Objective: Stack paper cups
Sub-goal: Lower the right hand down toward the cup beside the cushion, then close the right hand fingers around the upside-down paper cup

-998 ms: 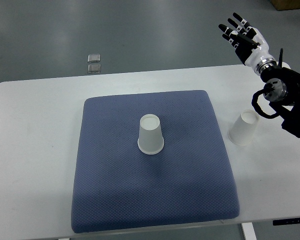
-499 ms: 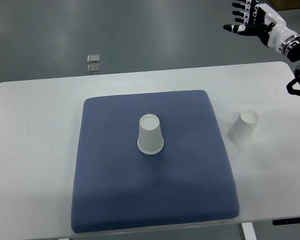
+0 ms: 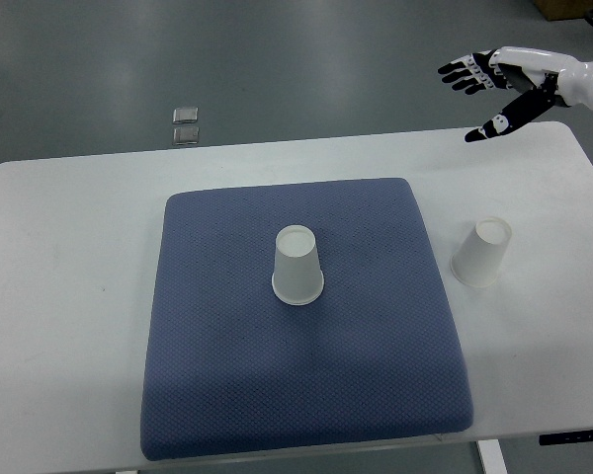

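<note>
Nothing is stacked yet, as far as I can judge: both cups stand apart, each upside down on its rim, and neither is in my grasp. My right hand (image 3: pixel 502 83) hangs up by the far right corner of the table (image 3: pixel 69 296), fingers spread and thumb pointing down, holding nothing. It is well apart from either cup. My left arm does not show at all.

Counting what is here: two paper cups, one blue mat, one white table, and two small square plates on the floor.

One cup (image 3: pixel 297 265) sits near the middle of the blue mat (image 3: pixel 296 395). The other cup (image 3: pixel 482 253) stands on the bare tabletop just beside the mat's right edge, leaning a little as seen from above. The two small square floor plates (image 3: pixel 186 125) lie beyond the far edge of the table and look to have no part in the job.

What is left, then, is the whole task: take hold of one cup, most likely the nearer one on the right, carry it over and set it down onto the cup on the mat.
</note>
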`<state>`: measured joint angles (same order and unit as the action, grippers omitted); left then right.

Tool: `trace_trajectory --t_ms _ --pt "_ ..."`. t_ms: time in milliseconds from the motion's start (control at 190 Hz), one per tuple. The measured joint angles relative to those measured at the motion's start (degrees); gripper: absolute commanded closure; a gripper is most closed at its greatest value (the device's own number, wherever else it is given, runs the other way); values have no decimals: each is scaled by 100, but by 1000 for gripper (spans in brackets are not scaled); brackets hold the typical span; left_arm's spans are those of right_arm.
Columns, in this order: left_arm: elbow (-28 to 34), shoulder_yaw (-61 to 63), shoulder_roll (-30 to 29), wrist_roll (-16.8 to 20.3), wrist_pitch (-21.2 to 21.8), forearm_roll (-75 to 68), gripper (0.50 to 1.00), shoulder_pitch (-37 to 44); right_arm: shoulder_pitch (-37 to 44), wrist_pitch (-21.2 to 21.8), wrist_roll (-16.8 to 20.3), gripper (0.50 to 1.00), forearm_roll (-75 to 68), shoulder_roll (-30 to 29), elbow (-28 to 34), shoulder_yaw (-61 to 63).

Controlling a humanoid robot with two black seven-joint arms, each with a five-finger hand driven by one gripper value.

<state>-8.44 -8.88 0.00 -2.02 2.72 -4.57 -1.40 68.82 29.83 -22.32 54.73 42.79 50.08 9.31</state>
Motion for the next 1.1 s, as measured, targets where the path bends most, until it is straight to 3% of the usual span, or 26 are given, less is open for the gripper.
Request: trace_trajectory --t_ms 100,231,625,1098 --pt "0 0 0 0 0 0 500 0 3 243 -4 589 829 174 430 -99" --pt "0 0 0 0 0 0 500 -1 2 206 -6 589 1670 243 702 -382" --pt "0 0 0 0 0 0 500 0 -341 -783 8 591 2871 66 784 -867" --pt "0 0 0 0 0 0 500 0 -824 -1514 26 593 3305 -148 660 -945"
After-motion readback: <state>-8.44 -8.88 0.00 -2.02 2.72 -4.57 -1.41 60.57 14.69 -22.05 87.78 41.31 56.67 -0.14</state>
